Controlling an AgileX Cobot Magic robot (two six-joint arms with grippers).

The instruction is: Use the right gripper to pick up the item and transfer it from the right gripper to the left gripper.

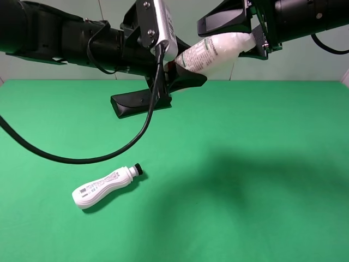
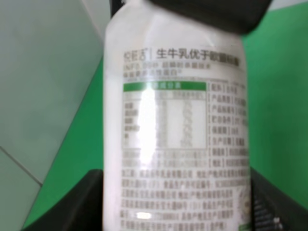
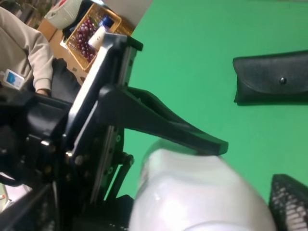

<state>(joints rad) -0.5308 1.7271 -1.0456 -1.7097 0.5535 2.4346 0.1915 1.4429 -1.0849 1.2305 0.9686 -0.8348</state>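
Cream-white plastic, the item (image 1: 206,54) hangs in the air above the green table (image 1: 245,191), tilted, its label end clamped between the fingers of the left gripper (image 1: 182,66). Its cap end lies between the jaws of the right gripper (image 1: 232,41); those stand apart.

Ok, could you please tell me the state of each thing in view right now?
Cream bottle: held in the air, tilted.
Left hand: shut on the cream bottle.
Right hand: open around its cap end.
Curvy bottle: on its side on the table, black cap on.
Glasses case: closed, lying flat.
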